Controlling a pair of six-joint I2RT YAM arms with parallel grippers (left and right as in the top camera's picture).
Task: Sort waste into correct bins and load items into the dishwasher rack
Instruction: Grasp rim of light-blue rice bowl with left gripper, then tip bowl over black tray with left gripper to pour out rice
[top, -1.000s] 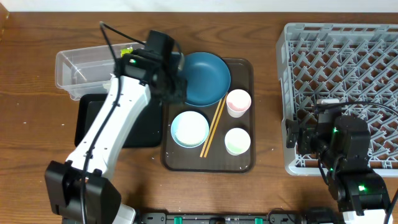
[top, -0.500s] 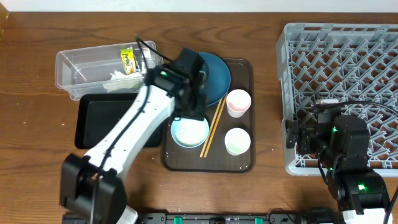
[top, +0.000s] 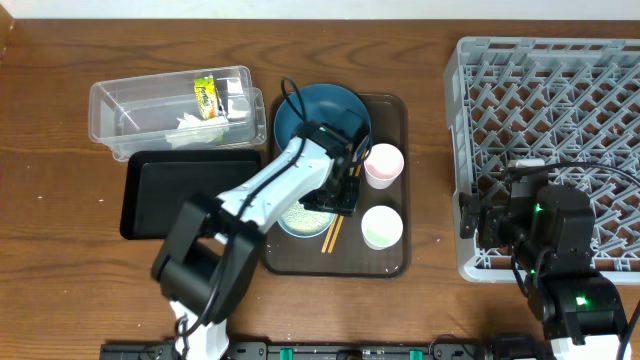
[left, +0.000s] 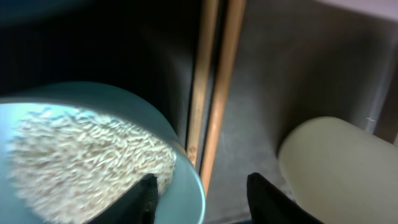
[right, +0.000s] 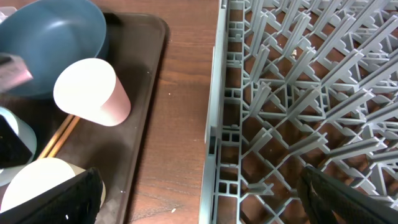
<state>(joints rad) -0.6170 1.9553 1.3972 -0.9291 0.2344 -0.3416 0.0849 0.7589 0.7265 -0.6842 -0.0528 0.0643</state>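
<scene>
My left gripper (top: 338, 195) (left: 205, 186) is open and low over the brown serving tray (top: 392, 262). Its fingers straddle the right rim of the light-blue bowl (top: 298, 218) (left: 183, 163), one finger inside and one outside. The bowl holds white rice (left: 81, 155). The wooden chopsticks (top: 333, 232) (left: 212, 93) lie just right of the bowl. The dark-blue bowl (top: 318, 118), pinkish cup (top: 383, 165) and white cup (top: 382, 227) (left: 336, 162) also stand on the tray. The snack wrapper (top: 205, 97) and tissue (top: 195, 130) lie in the clear tub (top: 110, 110). My right gripper (top: 487, 215) (right: 205, 205) is open and empty over the left wall of the grey rack (top: 550, 130) (right: 298, 93).
The shallow black tray (top: 185, 190) lies in front of the clear tub, left of the serving tray. A strip of bare wooden table (top: 430, 180) separates the serving tray from the rack. The right wrist view shows the pinkish cup (right: 93, 90) and the dark-blue bowl (right: 50, 37).
My left arm has swung from the clear tub to the right and down onto the light-blue bowl's rim. The right arm has not moved.
</scene>
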